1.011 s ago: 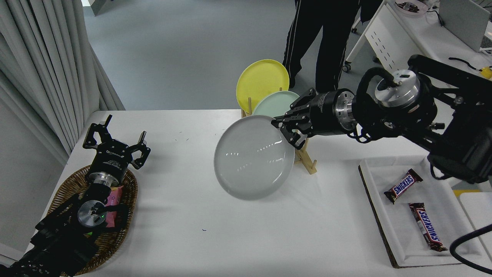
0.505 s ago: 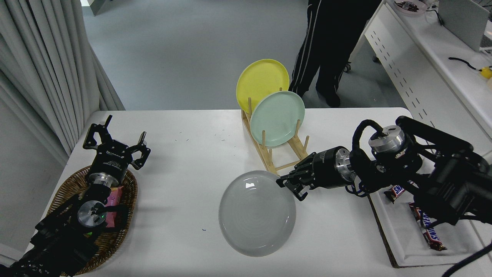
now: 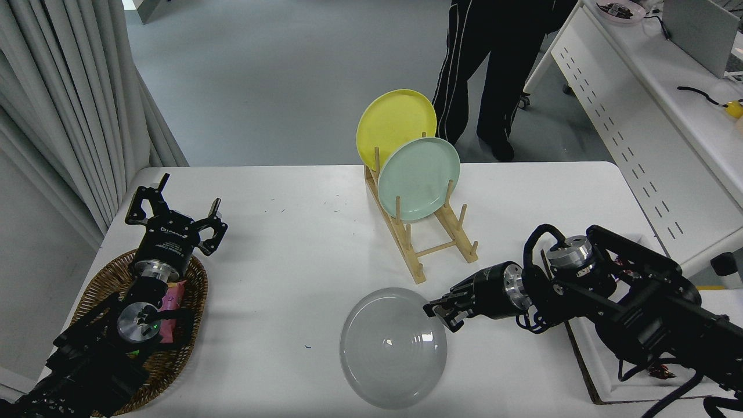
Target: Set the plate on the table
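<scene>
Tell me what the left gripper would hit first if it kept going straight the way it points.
Likely nothing on the table: the left gripper, parked over the wicker basket, points toward the far edge of the table, which looks bare along that line. Height is hard to judge.

A robotics lab is showing here: beside the large white rectangular table (image 3: pixel 278 244), a white perforated-panel desk (image 3: pixel 633 133) is carrying cables, grey pleated curtains (image 3: pixel 69 104) hanging opposite.
</scene>
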Available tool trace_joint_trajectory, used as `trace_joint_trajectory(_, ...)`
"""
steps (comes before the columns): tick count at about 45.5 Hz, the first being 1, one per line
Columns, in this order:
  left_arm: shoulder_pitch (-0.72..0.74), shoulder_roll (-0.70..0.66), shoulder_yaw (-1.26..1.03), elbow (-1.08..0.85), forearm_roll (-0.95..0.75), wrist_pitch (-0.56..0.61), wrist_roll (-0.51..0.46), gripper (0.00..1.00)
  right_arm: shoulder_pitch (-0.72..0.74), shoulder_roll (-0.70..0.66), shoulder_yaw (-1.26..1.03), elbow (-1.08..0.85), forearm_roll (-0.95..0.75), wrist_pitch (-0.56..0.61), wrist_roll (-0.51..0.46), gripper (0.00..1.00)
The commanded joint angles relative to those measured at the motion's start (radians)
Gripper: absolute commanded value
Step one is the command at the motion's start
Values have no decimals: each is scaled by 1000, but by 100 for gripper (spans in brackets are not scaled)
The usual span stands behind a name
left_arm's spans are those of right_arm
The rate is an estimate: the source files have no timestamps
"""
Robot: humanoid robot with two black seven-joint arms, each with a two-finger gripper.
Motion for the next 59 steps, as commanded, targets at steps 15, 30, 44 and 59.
trace_joint_trajectory(15,0,0,0,0,0,0,0,100,-14,49,-1,-76,-47,32,-18,0)
trace_joint_trajectory(30,0,0,0,0,0,0,0,100,-8,72,2,-127,-73,61,-18,0)
trace_joint_trajectory(44,0,0,0,0,0,0,0,100,-4,87,4,-148,-76,66,-18,0)
trace_joint_trajectory(59,0,0,0,0,0,0,0,100,-2,113,1,-186,-76,87,-18,0)
